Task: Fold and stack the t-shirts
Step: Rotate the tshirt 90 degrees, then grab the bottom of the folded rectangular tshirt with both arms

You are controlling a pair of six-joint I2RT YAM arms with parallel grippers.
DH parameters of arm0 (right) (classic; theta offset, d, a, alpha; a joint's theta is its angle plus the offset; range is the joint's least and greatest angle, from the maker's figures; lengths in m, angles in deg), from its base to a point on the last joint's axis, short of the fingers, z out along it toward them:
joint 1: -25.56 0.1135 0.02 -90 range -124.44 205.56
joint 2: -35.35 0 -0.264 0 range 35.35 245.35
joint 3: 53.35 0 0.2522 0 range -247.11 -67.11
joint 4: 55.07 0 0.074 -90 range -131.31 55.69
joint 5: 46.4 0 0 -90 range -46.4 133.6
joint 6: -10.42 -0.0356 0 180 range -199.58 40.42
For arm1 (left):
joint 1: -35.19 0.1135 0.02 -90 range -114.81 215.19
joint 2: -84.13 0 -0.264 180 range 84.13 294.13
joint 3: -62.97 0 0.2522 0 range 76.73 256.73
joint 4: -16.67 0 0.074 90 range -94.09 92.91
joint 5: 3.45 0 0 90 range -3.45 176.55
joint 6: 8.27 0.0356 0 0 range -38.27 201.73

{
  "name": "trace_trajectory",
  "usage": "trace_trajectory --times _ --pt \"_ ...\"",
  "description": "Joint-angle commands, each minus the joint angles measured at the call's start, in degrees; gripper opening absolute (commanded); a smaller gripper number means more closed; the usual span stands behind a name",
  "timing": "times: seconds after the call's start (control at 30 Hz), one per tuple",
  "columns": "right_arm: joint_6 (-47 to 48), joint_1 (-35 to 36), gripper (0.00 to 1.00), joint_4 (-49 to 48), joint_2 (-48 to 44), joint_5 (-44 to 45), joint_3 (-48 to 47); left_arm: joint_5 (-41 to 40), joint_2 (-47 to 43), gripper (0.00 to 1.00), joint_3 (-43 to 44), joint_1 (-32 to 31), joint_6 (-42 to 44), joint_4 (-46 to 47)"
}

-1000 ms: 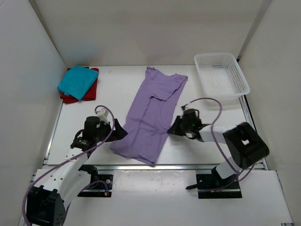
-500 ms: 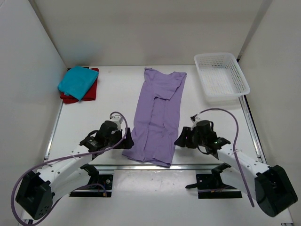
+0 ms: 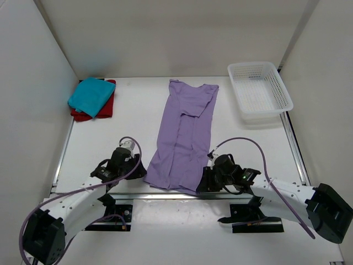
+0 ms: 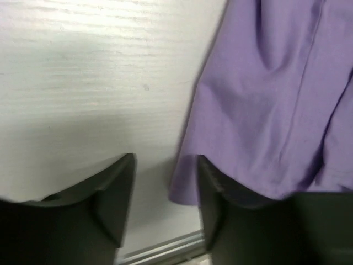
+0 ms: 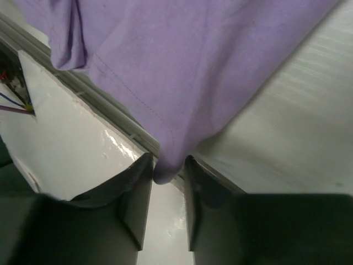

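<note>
The purple shirt (image 3: 185,138) lies flat on the table (image 3: 127,121), already narrowed into a long strip. Its long axis runs from the neck at the far side to the hem at the near edge, just ahead of the arm bases. The teal shirt (image 3: 91,95) sits folded on the red shirt (image 3: 107,107) in the far left corner, well apart from it.

We judge that the coming move turns on the hem, since each near corner has its own arm at it. The left claw (image 3: 138,168) is at the left corner and the right claw (image 3: 203,181) at the right one, so neither has to reach across.

In the left wrist view the jaws of the left claw (image 4: 165,160) stand apart. The corner of the shirt (image 4: 265,110) lies in the gap against the right-hand finger, not yet gripped.

In the right wrist view the right claw (image 5: 167,160) is nearly together, and the tip of the shirt (image 5: 193,66) fills the slit between its jaws, so it looks pinched.

To fold, we would lift both corners and carry them away from us along the strip.
</note>
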Motion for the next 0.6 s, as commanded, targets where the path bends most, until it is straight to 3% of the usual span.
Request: trace_trajectory --times 0.0,0.07,0.17,0.33,0.37,0.43,0.47,0.57 --pt "-3.18 1.16 0.26 -5.12 0.37 0.11 1.33 4.68 -2.11 0.54 -1.48 2.77 0.14 2.34" --pt "-3.45 1.08 0.19 -6.36 1.33 0.20 1.77 4.41 0.43 0.41 -0.60 0.50 0.75 1.81" --pt "-2.57 1.25 0.18 -6.10 2.21 0.99 -0.42 5.02 5.45 0.38 -0.07 -1.70 1.37 2.69" --pt "-2.48 0.99 0.10 -6.71 1.87 1.43 0.01 7.23 5.37 0.37 -0.42 -2.15 0.58 3.92" --pt "-2.65 0.82 0.12 -6.88 1.52 1.51 -0.07 7.92 5.11 0.48 -0.77 -2.14 0.49 4.09" --pt "-2.39 0.55 0.19 -6.45 1.17 1.43 0.37 9.85 5.01 0.98 -1.21 -1.44 0.23 4.53" --pt "-2.48 0.38 0.23 -6.27 1.08 1.25 0.45 10.04 4.84 0.98 -1.21 -1.27 0.23 4.71" --pt "-2.39 0.46 0.24 -6.27 1.07 1.25 0.45 10.48 6.85 0.99 -1.21 -3.02 -0.82 5.94"
